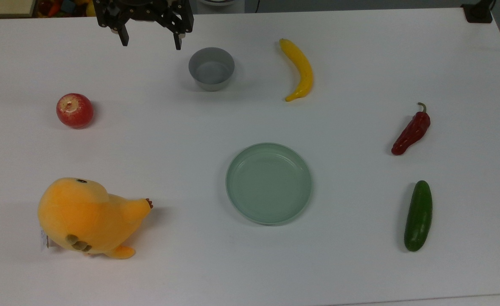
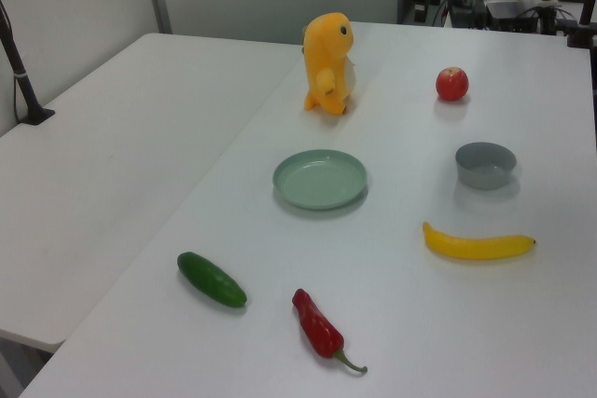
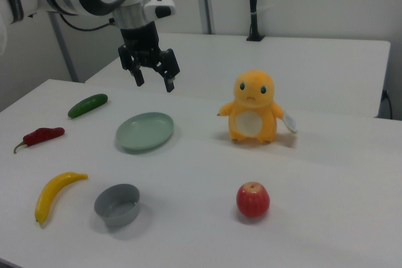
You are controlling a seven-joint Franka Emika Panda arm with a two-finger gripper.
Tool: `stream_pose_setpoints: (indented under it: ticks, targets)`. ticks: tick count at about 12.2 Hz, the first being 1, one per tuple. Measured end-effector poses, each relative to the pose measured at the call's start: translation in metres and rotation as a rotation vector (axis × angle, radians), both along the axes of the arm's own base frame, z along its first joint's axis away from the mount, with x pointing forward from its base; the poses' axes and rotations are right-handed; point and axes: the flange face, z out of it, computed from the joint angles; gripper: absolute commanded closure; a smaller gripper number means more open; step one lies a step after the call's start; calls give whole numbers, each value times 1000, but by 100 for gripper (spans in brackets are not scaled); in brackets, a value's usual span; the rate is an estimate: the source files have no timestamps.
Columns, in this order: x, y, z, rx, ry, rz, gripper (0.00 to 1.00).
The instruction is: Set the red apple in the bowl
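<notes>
— Claw [image 1: 151, 43] status first?

— Spread wide and empty, as I see it from my desk: both black fingers [image 1: 123, 37] hang apart in the air above the white table [image 1: 250, 263], at the top edge of the top view, between the apple and the bowl as that camera frames them. In the right view the claw [image 3: 153, 82] hangs high over the near part of the table, on the bowl's side of the green plate.

— And the red apple?

— I see the red apple [image 1: 74, 111] sitting alone on the table, pale stem patch facing up, well apart from the claw. In the right view it [image 3: 253, 199] is close to the camera, in front of the orange plush toy [image 3: 254, 108].

— The bowl?

— I have the grey bowl [image 1: 211, 69] upright and empty, toward the top view's right of the claw, with a yellow banana [image 1: 300, 70] further right. A pale-green plate [image 1: 269, 182] lies mid-table, also empty. At the top view's right I see a dark-red chili pepper [image 1: 411, 131] and, below it, a cucumber [image 1: 418, 215]. The plush toy stands upright at the top view's lower left, below the apple.
</notes>
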Motion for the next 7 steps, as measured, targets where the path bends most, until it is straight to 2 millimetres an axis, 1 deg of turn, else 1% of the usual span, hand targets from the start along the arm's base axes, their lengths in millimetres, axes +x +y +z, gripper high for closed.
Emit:
stream_pose_setpoints:
  ticks: [2, 7]
  targets:
    - [1, -1, -3, 0, 5, -3, 0]
    - [7, -9, -18, 1, 27, -15, 0]
